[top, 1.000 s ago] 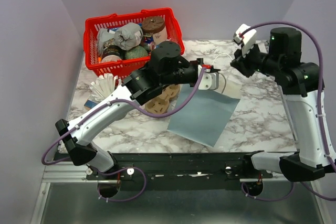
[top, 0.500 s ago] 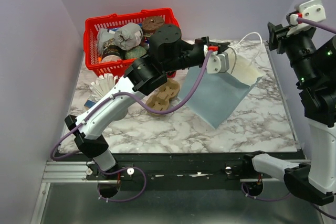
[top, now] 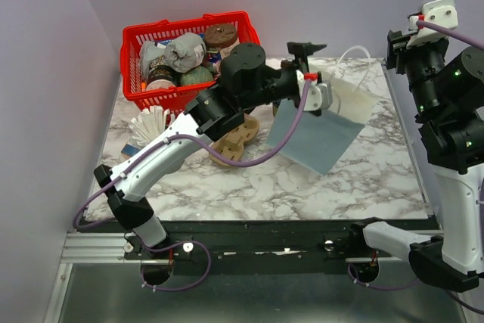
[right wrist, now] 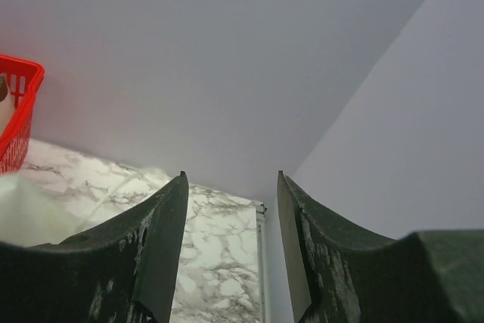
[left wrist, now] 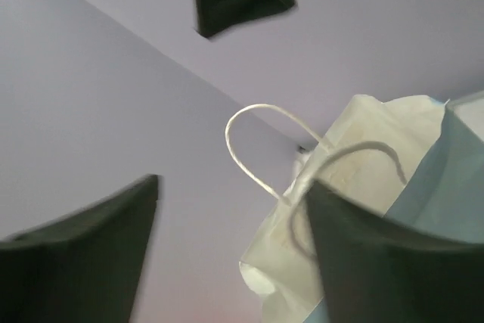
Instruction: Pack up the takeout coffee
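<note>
Ideally, the left gripper (left wrist: 227, 255), jaws spread wide, has just let go of the paper bag (left wrist: 363, 141) beside its finger without creasing it.

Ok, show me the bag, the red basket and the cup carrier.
bag (top: 321, 141), top view, its blue side.
red basket (top: 155, 97), top view, front wall.
cup carrier (top: 238, 140), top view, its brown top.

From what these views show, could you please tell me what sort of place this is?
Probably a robot test cell staged as a takeout counter: a marble-patterned table boxed in by plain lilac walls, with a red basket of goods and a pale blue paper bag.
</note>
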Robot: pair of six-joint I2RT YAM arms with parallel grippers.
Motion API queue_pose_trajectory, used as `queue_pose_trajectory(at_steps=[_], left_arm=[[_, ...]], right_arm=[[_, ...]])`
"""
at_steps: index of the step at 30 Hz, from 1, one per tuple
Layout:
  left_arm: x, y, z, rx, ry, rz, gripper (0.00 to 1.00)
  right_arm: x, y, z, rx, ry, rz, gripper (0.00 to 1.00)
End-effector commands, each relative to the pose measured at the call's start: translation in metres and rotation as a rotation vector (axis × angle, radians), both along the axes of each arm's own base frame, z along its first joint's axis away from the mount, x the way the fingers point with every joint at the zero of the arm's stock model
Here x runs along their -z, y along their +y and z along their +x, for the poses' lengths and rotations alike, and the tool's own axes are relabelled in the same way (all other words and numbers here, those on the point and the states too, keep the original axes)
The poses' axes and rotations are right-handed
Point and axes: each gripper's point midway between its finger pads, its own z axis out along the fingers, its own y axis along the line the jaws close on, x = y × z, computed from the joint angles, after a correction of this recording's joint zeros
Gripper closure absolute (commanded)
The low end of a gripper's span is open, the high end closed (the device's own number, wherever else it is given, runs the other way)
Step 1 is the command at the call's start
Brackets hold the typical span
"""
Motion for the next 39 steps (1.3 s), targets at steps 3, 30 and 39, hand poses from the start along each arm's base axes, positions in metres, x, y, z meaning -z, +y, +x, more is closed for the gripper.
queue_pose_trajectory(at_steps=[3, 30, 39], left_arm=[[0.094, 0.044, -0.024, -0.051, 0.081, 0.216, 0.01], [0.146, 0.063, -0.070, 0.124, 0.117, 0.289, 0.09], [0.146, 0.062, -0.071, 0.134, 0.114, 0.314, 0.35]], right_arm=[[0.007, -0.007, -0.002, 0.030, -0.002, -0.012, 0.41], [0.161, 0.088, -0.040, -0.490, 0.744, 0.135, 0.36], [0.218, 0.113, -0.066, -0.642, 0.993, 0.192, 0.40]])
